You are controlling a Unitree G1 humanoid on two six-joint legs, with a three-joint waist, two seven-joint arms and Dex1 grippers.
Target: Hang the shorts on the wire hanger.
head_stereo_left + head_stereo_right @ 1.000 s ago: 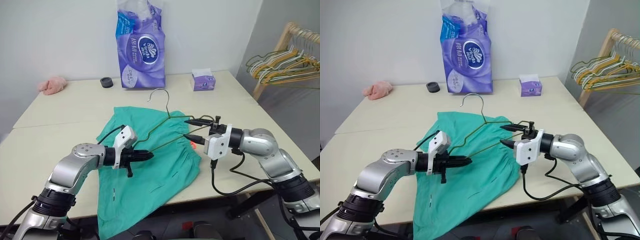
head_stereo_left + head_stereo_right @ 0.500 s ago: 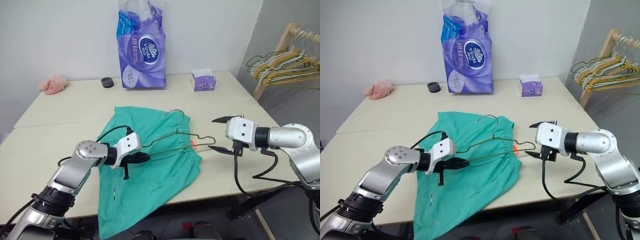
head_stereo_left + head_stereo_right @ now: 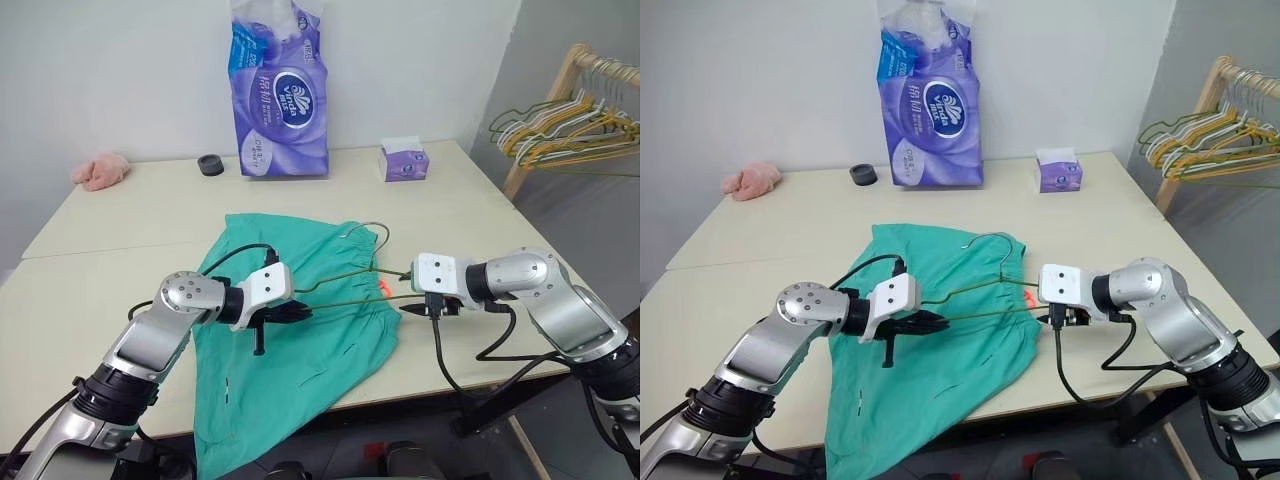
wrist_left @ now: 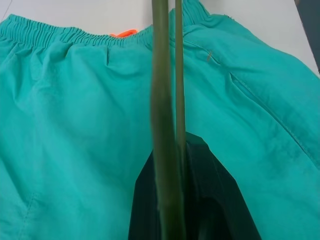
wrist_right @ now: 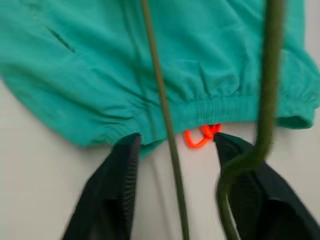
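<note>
Behind the shorts (image 3: 300, 330) stands a purple pack (image 3: 277, 95); left gripper (image 3: 297, 313) clamps the wire hanger (image 3: 350, 285), right gripper (image 3: 412, 300) parted.

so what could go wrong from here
The left tool pinches only one corner of the hanger, so the thin wire could twist or slip. The right tool is open around the wire right above the waistband; closing may miss the wire or snag the orange tag. The shorts overhang the table edge and could slide off.
</note>
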